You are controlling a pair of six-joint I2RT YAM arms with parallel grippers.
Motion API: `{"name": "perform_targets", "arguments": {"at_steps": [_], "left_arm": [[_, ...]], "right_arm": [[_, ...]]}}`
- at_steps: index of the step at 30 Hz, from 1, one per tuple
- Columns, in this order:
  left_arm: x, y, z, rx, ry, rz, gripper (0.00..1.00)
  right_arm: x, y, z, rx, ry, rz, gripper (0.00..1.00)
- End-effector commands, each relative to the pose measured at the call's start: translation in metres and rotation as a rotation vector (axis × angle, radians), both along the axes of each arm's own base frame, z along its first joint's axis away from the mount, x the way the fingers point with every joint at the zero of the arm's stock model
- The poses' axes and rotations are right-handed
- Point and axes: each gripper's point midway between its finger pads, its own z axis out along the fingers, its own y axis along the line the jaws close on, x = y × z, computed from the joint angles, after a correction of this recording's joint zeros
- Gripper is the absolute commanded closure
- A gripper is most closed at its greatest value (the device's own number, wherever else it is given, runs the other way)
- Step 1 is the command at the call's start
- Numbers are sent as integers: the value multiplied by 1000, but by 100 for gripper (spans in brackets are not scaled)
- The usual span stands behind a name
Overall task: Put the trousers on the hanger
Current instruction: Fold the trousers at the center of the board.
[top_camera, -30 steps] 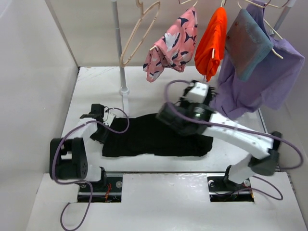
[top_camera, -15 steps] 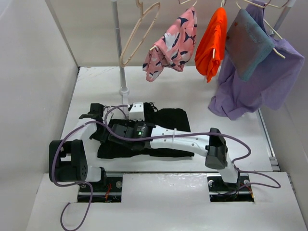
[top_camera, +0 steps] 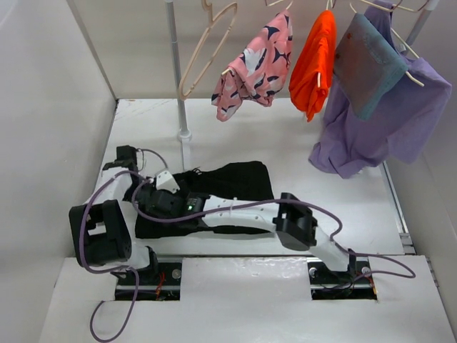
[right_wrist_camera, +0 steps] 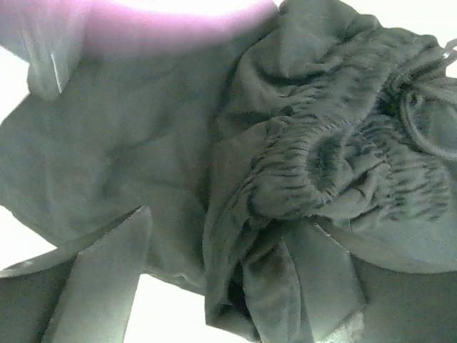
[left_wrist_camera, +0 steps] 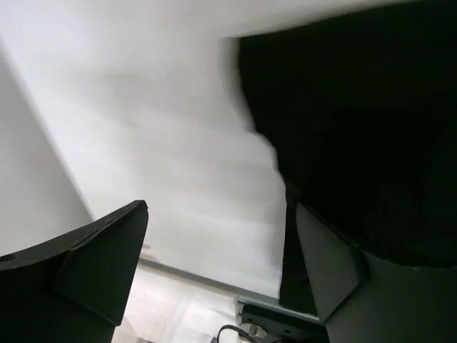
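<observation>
Top external view puts the trousers [top_camera: 228, 182] in a folded black heap on the table [top_camera: 343, 207], toward its left front. The hanger [top_camera: 207, 50] hangs bare from the rail at the back, above the cloth and well apart from it. My left pincer [left_wrist_camera: 218, 214] stands wide open with nothing in it, over bare table just beside the cloth's left edge. My right pincer [right_wrist_camera: 214, 229] is spread wide too, low over the gathered waistband [right_wrist_camera: 321, 164]. Cloth lies under and between its fingers, but I judge that nothing is clamped.

I take the step to be getting a hold for the lift. To do it well I should bite the thick elastic band rather than one loose layer. The left pincer should go on the same edge a little way along, so the heap rises evenly. The legs are long and will likely drag, so I would lift high before crossing to the hanger, keeping clear of the pole [top_camera: 176, 86].
</observation>
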Motion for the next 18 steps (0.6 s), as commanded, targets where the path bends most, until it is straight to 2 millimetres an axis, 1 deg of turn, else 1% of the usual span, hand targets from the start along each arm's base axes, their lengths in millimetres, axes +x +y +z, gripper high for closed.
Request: {"name": "perform_targets", "arguments": {"at_steps": [1, 2, 3, 5, 6, 7, 8, 9, 10, 11, 12, 13, 14, 16, 17, 18], "left_arm": [[21, 33, 42, 50, -114, 160, 15], [25, 35, 49, 36, -137, 184, 13], [33, 39, 63, 33, -169, 192, 13], [42, 39, 80, 27, -219, 196, 12], [47, 37, 87, 14, -251, 189, 12], [53, 36, 106, 9, -305, 171, 12], [60, 26, 114, -40, -343, 133, 12], [62, 21, 121, -65, -362, 103, 12], [62, 16, 135, -75, -390, 53, 12], [65, 5, 139, -95, -403, -3, 12], [67, -5, 143, -108, -409, -46, 12], [68, -13, 146, -115, -415, -88, 12], [69, -28, 148, -117, -406, -158, 12], [71, -43, 148, -127, -403, -208, 12], [70, -49, 147, -125, -390, -226, 12], [71, -60, 147, -129, -385, -273, 12]], "right_arm": [[-27, 26, -27, -139, -9, 254, 16], [-37, 19, -34, -225, -33, 274, 15], [-39, 24, -32, -272, -82, 310, 12], [-50, 27, -27, -321, -150, 364, 6], [-65, 38, -17, -287, -174, 415, 4], [-68, 43, 2, -245, -183, 449, 4], [-78, 49, 12, -210, -179, 493, 3], [-89, 61, 25, -129, -156, 543, 3], [-92, 59, 25, -113, -146, 560, 3], [-97, 59, 48, -51, -142, 569, 3], [-101, 58, 54, -22, -131, 573, 3], [-103, 54, 52, -18, -116, 577, 3], [-106, 50, 66, 12, -111, 575, 2], [-105, 44, 65, 19, -85, 580, 2], [-99, 41, 65, 26, -71, 569, 2], [-97, 35, 63, 26, -40, 554, 2]]}}
